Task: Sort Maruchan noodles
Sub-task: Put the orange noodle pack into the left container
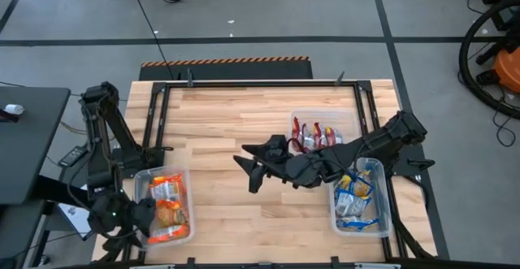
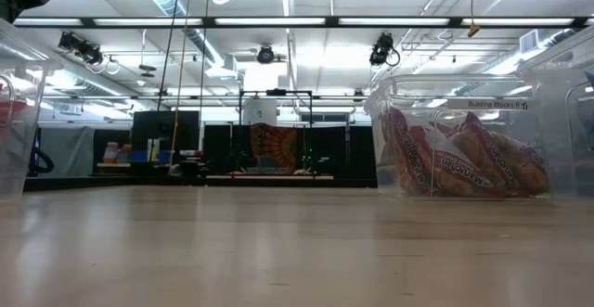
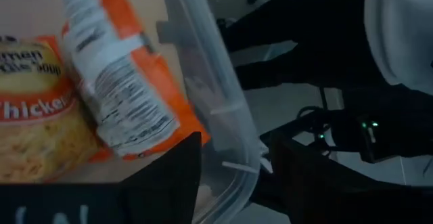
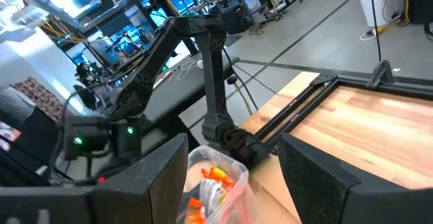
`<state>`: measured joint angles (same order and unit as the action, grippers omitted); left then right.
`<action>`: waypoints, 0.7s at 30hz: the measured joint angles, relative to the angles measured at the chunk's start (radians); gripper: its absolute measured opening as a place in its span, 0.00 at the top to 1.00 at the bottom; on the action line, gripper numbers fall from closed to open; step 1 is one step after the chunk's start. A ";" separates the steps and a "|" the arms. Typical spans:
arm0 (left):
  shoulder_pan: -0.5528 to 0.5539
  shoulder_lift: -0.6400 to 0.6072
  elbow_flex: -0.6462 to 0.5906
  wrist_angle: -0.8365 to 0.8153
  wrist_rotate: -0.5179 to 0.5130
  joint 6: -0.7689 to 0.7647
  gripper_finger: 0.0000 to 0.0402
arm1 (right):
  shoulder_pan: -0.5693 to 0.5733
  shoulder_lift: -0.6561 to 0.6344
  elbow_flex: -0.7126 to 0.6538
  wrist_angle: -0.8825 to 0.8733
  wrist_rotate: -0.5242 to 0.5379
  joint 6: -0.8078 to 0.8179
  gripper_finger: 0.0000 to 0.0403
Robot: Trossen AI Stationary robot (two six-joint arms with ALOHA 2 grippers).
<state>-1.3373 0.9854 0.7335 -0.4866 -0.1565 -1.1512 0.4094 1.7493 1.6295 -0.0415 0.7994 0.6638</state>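
Orange Maruchan noodles lie in a clear bin at the table's near left. Red ones fill a far bin, and blue-and-yellow ones fill a bin at the near right. My left gripper hovers open over the left bin's near left corner. In the left wrist view, that gripper has a finger on each side of the bin's wall, beside two orange packets. My right gripper hangs open over mid-table, holding nothing.
Bare wood lies between the three bins and across the far left. A black frame borders the table. The right arm stretches across the gap between the two right bins. In the low view the red packets' bin stands at the right.
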 joint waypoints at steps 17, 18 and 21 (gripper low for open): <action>0.112 -0.048 0.064 -0.180 -0.169 0.124 0.61 | -0.083 -0.001 0.000 -0.177 -0.080 -0.026 0.42; 0.133 -0.029 0.062 -0.176 -0.165 0.160 0.61 | -0.084 -0.001 0.000 -0.197 -0.080 -0.014 0.42; 0.177 0.026 0.062 -0.110 -0.126 0.260 0.61 | -0.085 -0.001 0.000 -0.254 -0.086 0.027 0.42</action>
<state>-1.1608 1.0115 0.7951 -0.5965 -0.2826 -0.8913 0.3247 1.7485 1.6295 -0.2952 0.7130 0.6913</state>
